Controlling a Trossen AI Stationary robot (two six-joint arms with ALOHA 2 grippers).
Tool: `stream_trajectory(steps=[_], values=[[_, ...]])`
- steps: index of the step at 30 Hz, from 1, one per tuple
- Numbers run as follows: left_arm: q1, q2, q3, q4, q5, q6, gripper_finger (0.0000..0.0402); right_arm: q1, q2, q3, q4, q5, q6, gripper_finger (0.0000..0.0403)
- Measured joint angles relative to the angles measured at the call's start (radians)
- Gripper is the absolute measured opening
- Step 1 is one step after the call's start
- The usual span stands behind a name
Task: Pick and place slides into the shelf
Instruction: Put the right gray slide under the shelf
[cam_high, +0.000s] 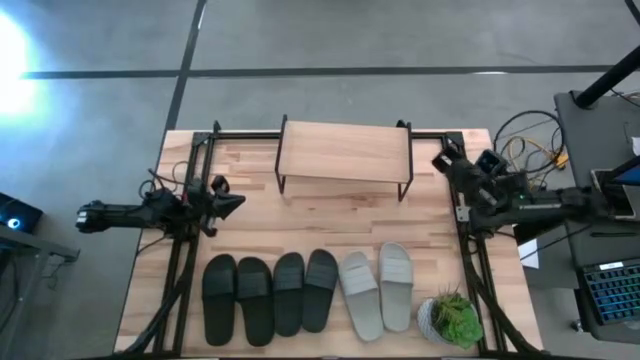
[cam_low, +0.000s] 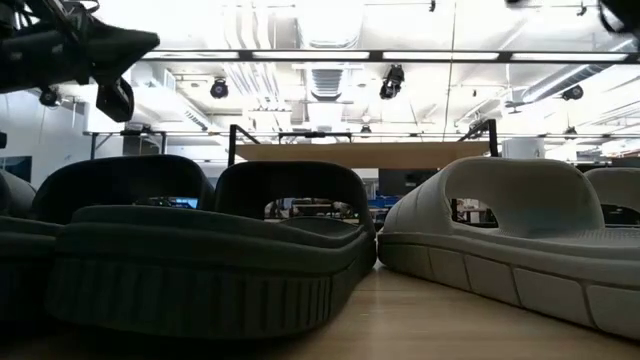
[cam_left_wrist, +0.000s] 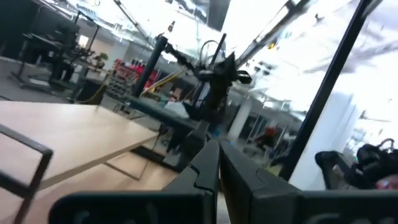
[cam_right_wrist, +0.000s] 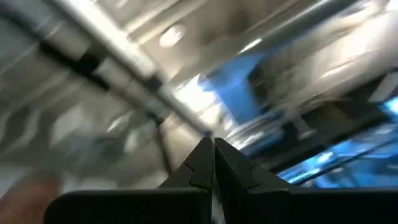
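Observation:
Six slides lie sole-down in a row along the table's near edge: two black pairs (cam_high: 238, 298) (cam_high: 305, 290) and a light grey pair (cam_high: 378, 288). In the low view a black slide (cam_low: 200, 250) and a grey one (cam_low: 520, 240) fill the foreground. The shelf (cam_high: 345, 152), a light plank on thin black legs, stands on its legs at the far middle of the table. My left gripper (cam_high: 238, 203) is shut, raised at the table's left side, pointing right. My right gripper (cam_high: 441, 158) is shut, raised beside the shelf's right end.
A potted green plant (cam_high: 452, 318) stands at the near right corner, next to the grey pair. Black frame rails (cam_high: 190, 240) run along both sides of the table. Bare wood (cam_high: 330, 225) lies between the shelf and the row of slides. A laptop and cables sit off the right edge.

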Motion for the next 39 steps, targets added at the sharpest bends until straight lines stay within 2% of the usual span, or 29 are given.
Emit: stream_trajectory(steps=[2,5,7,9,12,18,20,23,26,31,37,39], values=[[0.000,0.001,0.000,0.044,0.000,-0.001,0.0000,0.000,0.144,0.133,-0.024,-0.089,-0.039,0.0009],[0.000,0.001,0.000,0.106,0.000,-0.003,0.0000,0.000,0.353,0.326,-0.131,-0.149,-0.070,0.0008],[0.000,0.001,0.000,0.123,0.003,-0.019,0.0000,-0.001,0.475,0.444,-0.257,-0.157,-0.074,0.0008],[0.000,-0.001,0.000,0.124,0.014,-0.113,0.0000,-0.010,0.566,0.555,-0.422,-0.165,-0.039,0.0009],[0.001,0.001,0.000,0.112,0.012,-0.233,0.0000,-0.012,0.649,0.709,-0.702,-0.174,-0.005,0.0008],[0.001,0.013,0.000,0.101,0.013,-0.239,0.0000,0.035,0.719,1.005,-1.274,-0.160,-0.022,0.0008],[0.000,0.013,0.000,0.101,0.018,-0.239,0.0000,0.072,0.723,1.110,-1.487,-0.095,-0.042,0.0008],[0.000,0.013,0.000,0.100,0.018,-0.239,0.0000,0.148,0.736,1.259,-1.875,0.105,-0.028,0.0008],[0.000,0.013,0.000,0.100,0.020,-0.239,0.0000,0.238,0.772,1.373,-2.143,0.249,0.039,0.0009],[0.000,0.017,0.000,0.094,0.022,-0.239,0.0000,0.360,0.866,1.486,-2.394,0.330,0.155,0.0008],[0.000,0.017,0.000,0.091,0.023,-0.239,0.0000,0.493,0.994,1.592,-2.775,0.359,0.382,0.0008],[0.000,0.018,0.000,0.091,0.023,-0.239,0.0000,0.540,1.020,1.598,-2.763,0.362,0.408,0.0008]])
